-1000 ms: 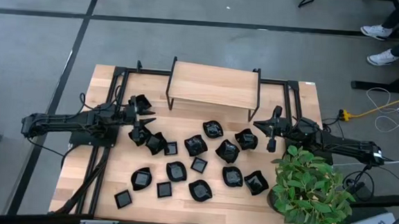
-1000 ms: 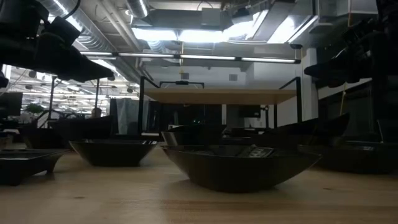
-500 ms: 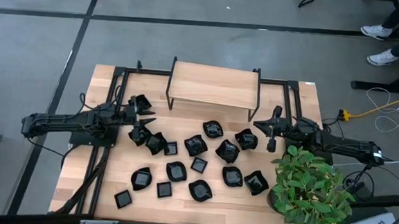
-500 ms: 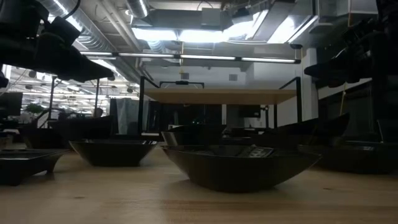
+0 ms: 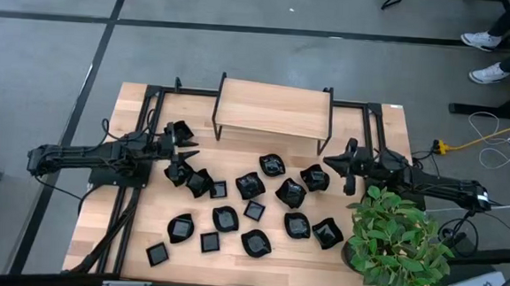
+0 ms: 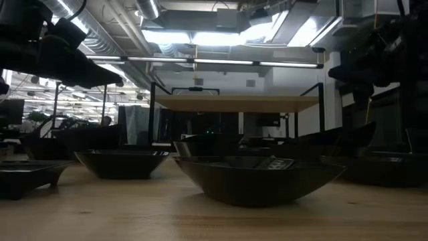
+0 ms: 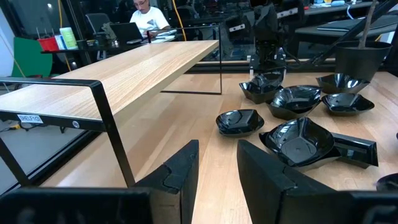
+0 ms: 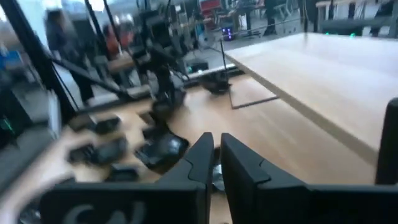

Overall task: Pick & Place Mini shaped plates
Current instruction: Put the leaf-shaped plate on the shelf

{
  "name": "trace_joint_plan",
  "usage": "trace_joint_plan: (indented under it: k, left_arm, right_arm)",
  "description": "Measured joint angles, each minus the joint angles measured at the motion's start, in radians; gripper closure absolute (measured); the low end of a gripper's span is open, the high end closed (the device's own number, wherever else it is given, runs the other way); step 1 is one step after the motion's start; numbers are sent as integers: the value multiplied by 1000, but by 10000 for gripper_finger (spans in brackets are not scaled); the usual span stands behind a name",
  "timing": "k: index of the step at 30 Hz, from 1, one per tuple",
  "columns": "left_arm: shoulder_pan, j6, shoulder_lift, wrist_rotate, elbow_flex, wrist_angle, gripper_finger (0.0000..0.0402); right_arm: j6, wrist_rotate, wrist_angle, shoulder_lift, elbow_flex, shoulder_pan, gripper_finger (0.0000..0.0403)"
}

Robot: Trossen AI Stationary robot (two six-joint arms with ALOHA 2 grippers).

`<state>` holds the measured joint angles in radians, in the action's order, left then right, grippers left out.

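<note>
Several tiny glossy black plates lie scattered on the wooden table between the two arms, most flat on their bases. Some are square, some rounded or wavy-edged. In the low view one wide dish sits closest and another stands to its left. My left gripper hovers at the left end of the cluster, open and empty, with plates ahead of it. My right gripper hangs above the table at the right end, shut, next to a plate.
A low wooden shelf on a black frame stands at the far side of the table. A potted green plant fills the near right corner beside the right arm. People sit at desks in the room beyond.
My right gripper has started to move: it has turned and shifted slightly toward the table's left, toward the plates, and its wrist view is blurred. The left arm and the plates have kept still.
</note>
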<state>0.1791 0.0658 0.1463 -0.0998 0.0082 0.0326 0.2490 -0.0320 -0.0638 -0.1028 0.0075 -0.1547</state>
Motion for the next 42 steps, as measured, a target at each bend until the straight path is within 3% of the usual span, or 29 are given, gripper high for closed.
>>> trace_joint_plan:
  k: [5,8,12,30,42]
  left_arm:
    - [0,0,0,0,0,0,297]
    - [0,0,0,0,0,0,297]
    - [0,0,0,0,0,0,297]
    - [0,0,0,0,0,0,297]
    - [0,0,0,0,0,0,297]
  right_arm:
    - [52,53,-107,-3,0,0,370]
    - [-3,124,-124,-6,26,0,370]
    - [-77,113,-106,-43,104,1,370]
    - [-287,99,393,-504,595,29,370]
    - [-367,-43,762,-734,877,83,357]
